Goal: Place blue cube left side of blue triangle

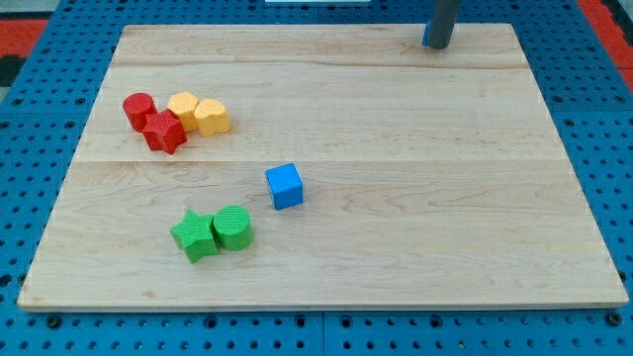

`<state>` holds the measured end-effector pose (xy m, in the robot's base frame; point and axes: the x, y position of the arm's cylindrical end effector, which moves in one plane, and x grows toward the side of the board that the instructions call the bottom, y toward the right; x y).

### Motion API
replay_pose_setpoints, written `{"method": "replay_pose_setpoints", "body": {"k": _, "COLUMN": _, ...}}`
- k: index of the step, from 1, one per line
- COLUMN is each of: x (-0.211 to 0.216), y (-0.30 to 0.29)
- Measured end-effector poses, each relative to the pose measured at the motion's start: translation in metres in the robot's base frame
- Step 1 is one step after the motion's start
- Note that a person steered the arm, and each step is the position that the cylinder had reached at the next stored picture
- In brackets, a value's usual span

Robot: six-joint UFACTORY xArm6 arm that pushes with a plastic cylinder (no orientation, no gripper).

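Nearest us sat the green star [195, 235] touching the green cylinder [233, 226]; the blue cube [285, 186] lay just above. Our tip [436, 45], a bare fingerless rod, stood upright at the wooden board's [445, 198] top edge, right by a partly hidden blue triangle.

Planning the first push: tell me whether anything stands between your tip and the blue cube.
Nothing visible does. My tip is at the view's top right; only bare wooden board lies between it and the blue cube. A blue triangle shows, partly hidden behind my tip.
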<state>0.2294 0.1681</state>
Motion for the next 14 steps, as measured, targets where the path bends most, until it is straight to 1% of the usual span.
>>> {"method": "replay_pose_setpoints", "body": {"k": 1, "x": 0.097, "y": -0.001}}
{"method": "replay_pose_setpoints", "body": {"k": 2, "x": 0.201, "y": -0.035}}
{"method": "replay_pose_setpoints", "body": {"k": 3, "x": 0.278, "y": -0.1}}
{"method": "replay_pose_setpoints", "body": {"k": 4, "x": 0.281, "y": -0.182}}
{"method": "replay_pose_setpoints", "body": {"k": 5, "x": 0.237, "y": -0.248}}
{"method": "replay_pose_setpoints", "body": {"k": 6, "x": 0.208, "y": -0.297}}
{"method": "replay_pose_setpoints", "body": {"k": 7, "x": 0.188, "y": -0.295}}
{"method": "replay_pose_setpoints", "body": {"k": 8, "x": 0.187, "y": -0.261}}
{"method": "replay_pose_setpoints", "body": {"k": 9, "x": 0.15, "y": -0.237}}
{"method": "replay_pose_setpoints", "body": {"k": 10, "x": 0.092, "y": -0.216}}
{"method": "replay_pose_setpoints", "body": {"k": 11, "x": 0.029, "y": -0.219}}
{"method": "replay_pose_setpoints", "body": {"k": 12, "x": -0.01, "y": -0.205}}
{"method": "replay_pose_setpoints", "body": {"k": 13, "x": -0.017, "y": -0.169}}
{"method": "replay_pose_setpoints", "body": {"k": 14, "x": -0.01, "y": -0.149}}
